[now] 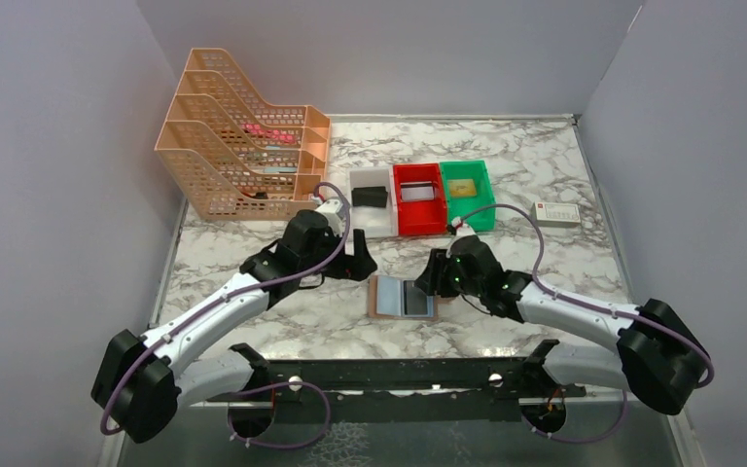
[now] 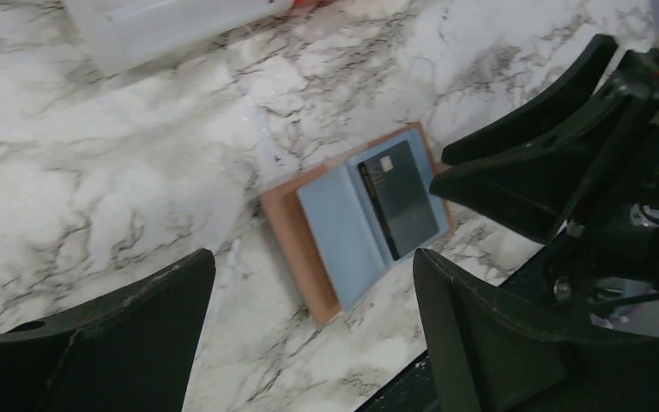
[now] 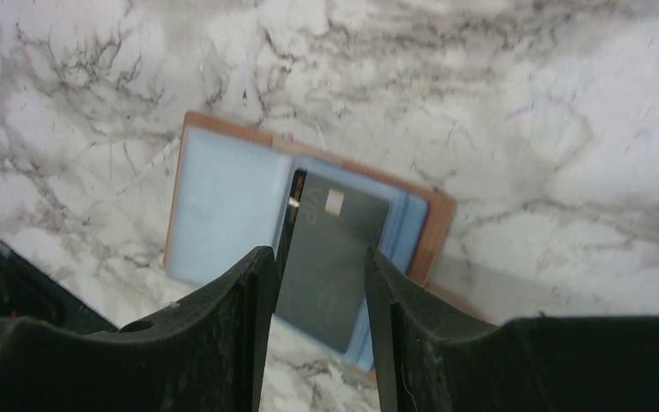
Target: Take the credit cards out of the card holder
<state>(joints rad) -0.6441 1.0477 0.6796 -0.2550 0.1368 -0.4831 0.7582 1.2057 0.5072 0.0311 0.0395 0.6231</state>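
The card holder (image 1: 389,298) lies spread open on the marble, tan outside with pale blue inner panels. A black credit card (image 1: 415,297) lies on its right panel. In the left wrist view the card holder (image 2: 330,227) and the card (image 2: 399,202) sit beyond my left gripper (image 2: 309,287), which is open wide, empty, and hovering to the holder's upper left (image 1: 362,265). My right gripper (image 3: 319,266) hangs just over the card (image 3: 335,240) with its jaws apart. Its fingers (image 3: 244,309) straddle the card's near end and clamp nothing. The holder's left panel (image 3: 219,206) looks bare.
White (image 1: 362,216), red (image 1: 418,219) and green (image 1: 467,175) bins stand in a row behind the holder; a black object (image 1: 371,197) lies in the white one. An orange file rack (image 1: 238,156) fills the back left. A small white box (image 1: 556,214) lies at the right.
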